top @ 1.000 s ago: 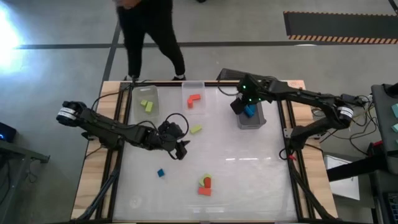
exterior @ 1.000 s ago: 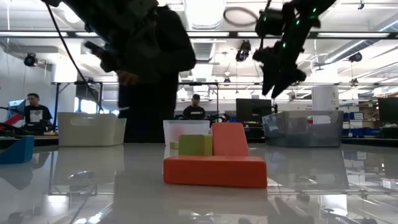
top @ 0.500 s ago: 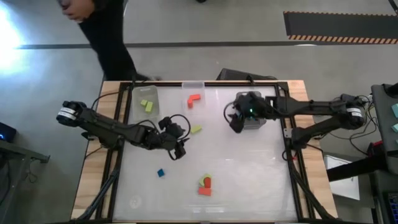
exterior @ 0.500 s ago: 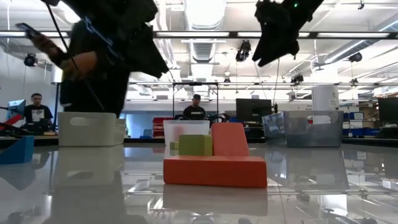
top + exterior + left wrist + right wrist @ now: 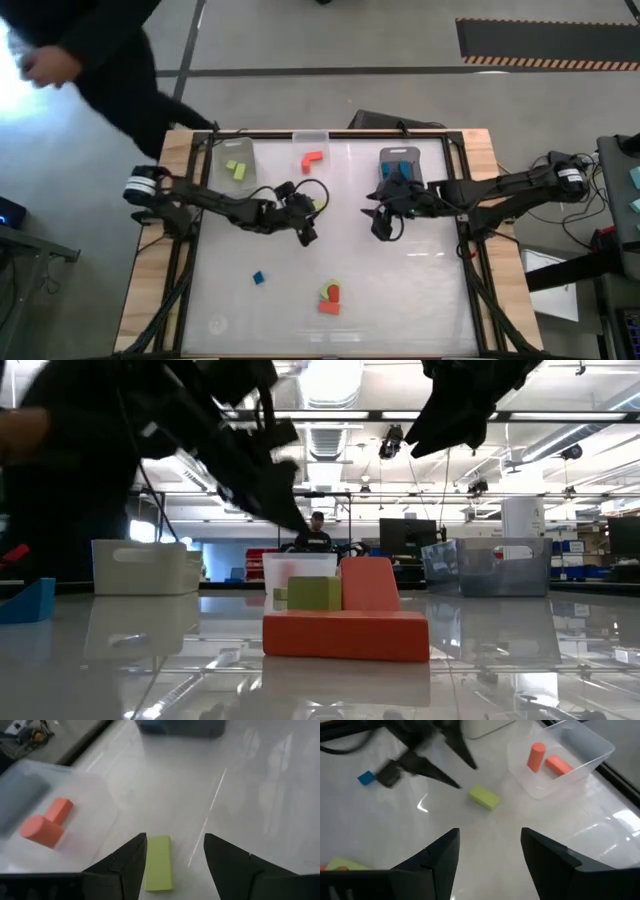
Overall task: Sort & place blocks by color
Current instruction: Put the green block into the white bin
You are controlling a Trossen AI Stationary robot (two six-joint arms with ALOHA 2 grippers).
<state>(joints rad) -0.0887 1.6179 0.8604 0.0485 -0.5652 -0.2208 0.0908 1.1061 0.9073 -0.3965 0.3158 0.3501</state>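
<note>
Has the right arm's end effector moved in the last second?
Yes. The right end effector has left the grey bin, swinging toward the table's middle.

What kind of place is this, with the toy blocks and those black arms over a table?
Most likely a robotics lab or workshop. Two robot arms are mounted at a framed table, sorting blocks into bins. Beyond it the low view shows an open hall with ceiling lights, monitors and a person at a workstation.
</note>
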